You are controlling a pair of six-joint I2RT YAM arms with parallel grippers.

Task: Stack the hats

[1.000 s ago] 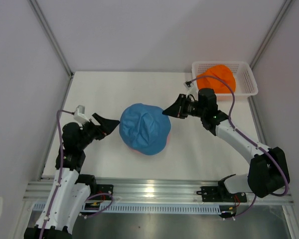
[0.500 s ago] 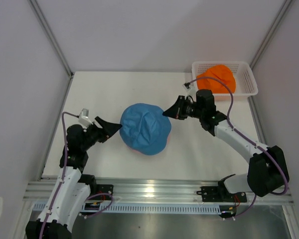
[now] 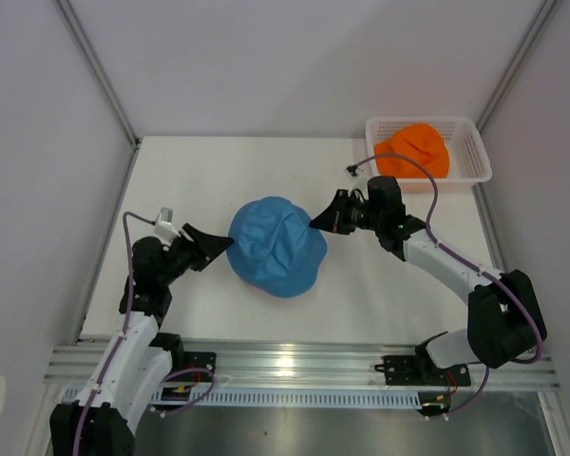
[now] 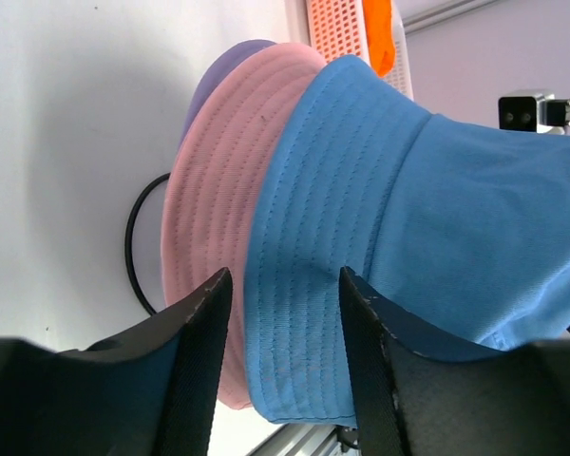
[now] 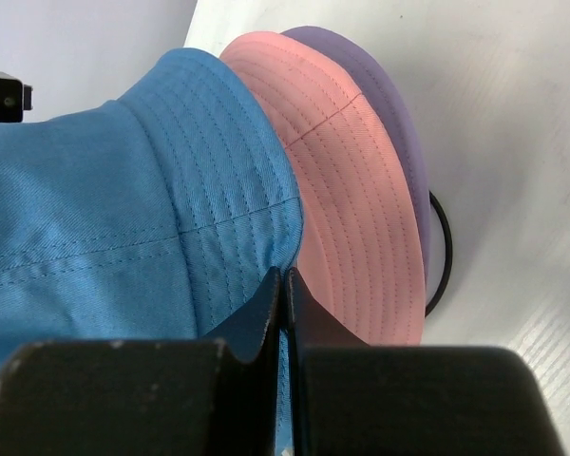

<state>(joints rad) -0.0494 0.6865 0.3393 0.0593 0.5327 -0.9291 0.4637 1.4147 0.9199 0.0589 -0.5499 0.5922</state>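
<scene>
The blue hat (image 3: 275, 247) sits near the middle of the desk (image 3: 380, 294), crown up and brim down. From above it looks nearly round, so no long axis can be made out. It is the top of a pile. The wrist views show the pink hat (image 4: 218, 218) right under it and the lavender hat (image 4: 214, 85) under that, each brim sticking out a little past the one above. From above, the blue hat covers both almost completely.

A thin black wire ring (image 4: 131, 237) lies on the desk at the foot of the pile. Only a short arc shows; the rest is under the brims.

The left gripper (image 3: 223, 245) is at the left edge of the pile, its jaws apart with the blue brim lying between them. Whether either finger presses the cloth cannot be told. The right gripper (image 3: 316, 222) is at the opposite edge, its jaws pinched tight on the rim of the blue brim, a sliver of blue cloth showing between them.

The orange hat (image 3: 413, 152) lies crumpled in the white basket (image 3: 470, 157) at the far right corner of the desk, well apart from the pile. Which way its crown faces is hard to make out.
</scene>
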